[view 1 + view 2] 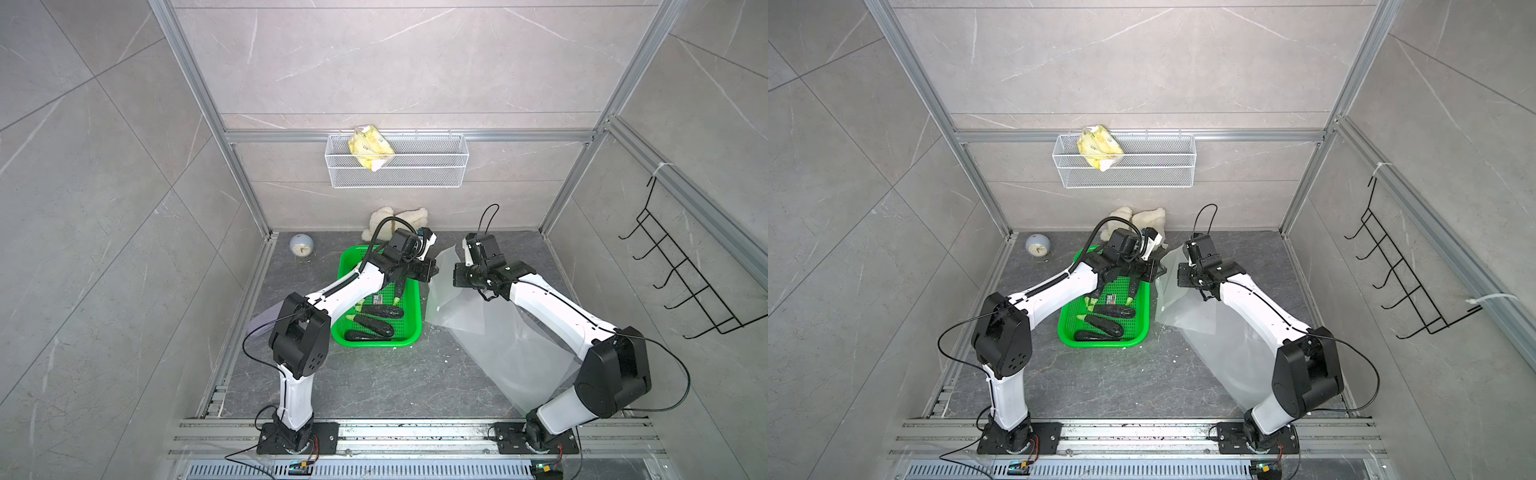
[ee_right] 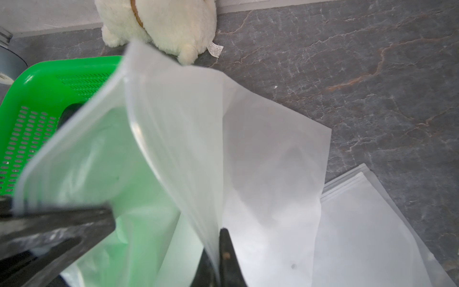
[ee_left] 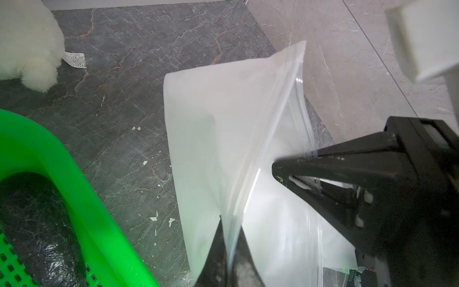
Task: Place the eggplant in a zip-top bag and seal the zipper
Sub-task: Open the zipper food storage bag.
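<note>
Bag-opening stage of the loading task. Your left gripper point(image 3: 229, 227) is closed on one lip of the bag point(image 1: 441, 303), with the film pinched between its fingers point(image 3: 214, 251). Your right gripper point(image 2: 215, 244) is closed on the opposite lip, close to the zipper strip point(image 3: 301, 99). Each gripper takes a separate layer, presumably so that drawing them apart spreads the mouth wide enough for the load. You hold the bag lifted just beside the tray point(image 1: 347, 266), on its right-arm side, which keeps the transfer short; its lower part trails on the tabletop. Bag: empty, zipper unsealed. Tray: at least three eggplants point(image 1: 374, 325), dark and lying flat at the end nearest the arm bases; none is in the bag. More flat bags point(image 2: 360, 223) lie on the tabletop farther from the tray than the held one, apparently spares. Above and behind the tray, the wire basket point(image 1: 415, 174) on the wall holds one yellow packet point(image 1: 371, 148). With both grippers occupied, you will likely need to free one of them, or prop the mouth, before an eggplant can be picked
</note>
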`<state>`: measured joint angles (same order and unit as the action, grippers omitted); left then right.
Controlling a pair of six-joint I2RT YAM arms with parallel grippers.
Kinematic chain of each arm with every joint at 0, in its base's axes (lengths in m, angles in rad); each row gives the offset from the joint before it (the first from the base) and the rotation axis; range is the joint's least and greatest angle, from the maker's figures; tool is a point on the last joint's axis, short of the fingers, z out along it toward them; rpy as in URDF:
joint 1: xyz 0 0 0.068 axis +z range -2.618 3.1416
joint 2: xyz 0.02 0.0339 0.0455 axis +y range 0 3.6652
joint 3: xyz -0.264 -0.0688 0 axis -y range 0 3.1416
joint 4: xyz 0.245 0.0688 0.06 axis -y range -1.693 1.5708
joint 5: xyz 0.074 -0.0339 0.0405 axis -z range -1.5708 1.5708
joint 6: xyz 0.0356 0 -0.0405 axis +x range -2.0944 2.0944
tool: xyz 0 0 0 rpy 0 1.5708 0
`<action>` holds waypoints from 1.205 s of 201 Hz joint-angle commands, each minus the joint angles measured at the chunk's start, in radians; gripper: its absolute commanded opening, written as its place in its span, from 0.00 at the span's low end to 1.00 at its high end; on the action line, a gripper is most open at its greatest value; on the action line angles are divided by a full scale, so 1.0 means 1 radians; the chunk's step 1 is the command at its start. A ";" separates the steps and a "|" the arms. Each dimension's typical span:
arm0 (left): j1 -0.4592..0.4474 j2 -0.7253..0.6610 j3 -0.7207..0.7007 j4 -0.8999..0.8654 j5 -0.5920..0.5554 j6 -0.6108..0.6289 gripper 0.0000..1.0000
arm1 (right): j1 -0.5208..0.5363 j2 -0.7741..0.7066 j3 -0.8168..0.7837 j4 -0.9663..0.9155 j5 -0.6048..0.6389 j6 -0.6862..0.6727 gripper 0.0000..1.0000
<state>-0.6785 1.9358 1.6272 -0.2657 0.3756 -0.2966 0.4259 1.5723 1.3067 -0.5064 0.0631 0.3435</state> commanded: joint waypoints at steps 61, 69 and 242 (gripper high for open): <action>-0.012 0.122 0.133 -0.082 0.002 0.022 0.41 | 0.034 -0.001 0.049 -0.043 -0.033 0.008 0.00; -0.012 0.125 0.135 -0.090 -0.002 0.028 0.37 | 0.033 -0.002 0.049 -0.049 -0.023 0.004 0.00; 0.153 -0.184 -0.173 -0.050 0.080 0.010 0.67 | 0.026 0.068 0.067 -0.130 0.054 -0.020 0.00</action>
<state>-0.5510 1.8462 1.4506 -0.2531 0.5190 -0.3485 0.4557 1.6215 1.3533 -0.6174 0.1261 0.3389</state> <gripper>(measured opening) 0.673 0.041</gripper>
